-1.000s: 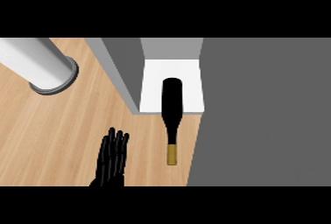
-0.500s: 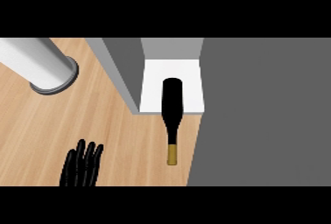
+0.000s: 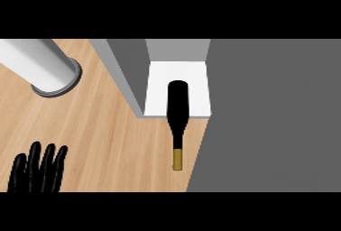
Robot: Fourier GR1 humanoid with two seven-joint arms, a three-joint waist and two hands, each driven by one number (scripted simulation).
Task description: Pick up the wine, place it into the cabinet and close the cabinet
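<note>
The wine (image 3: 177,117) lies on its side, body on the cabinet (image 3: 160,85) floor, gold-capped neck out over the table (image 3: 100,135). The left hand (image 3: 39,169), released, fingers straight, is moving left, away from the bottle, at lower left.

— What's the counter (image 3: 100,140) made of?
— Pale wood, smooth, with fine grain lines running along it.
— And the bottle (image 3: 177,108)?
— Black and matt, no shine on it, with a dull gold top.
— The cabinet (image 3: 174,72)?
— Its floor is plain flat white; the walls are smooth matt grey.
— That cylinder (image 3: 40,65)?
— Pale grey, smooth, slightly glossy, like metal.
— The hand (image 3: 36,169)?
— Matt black.
</note>
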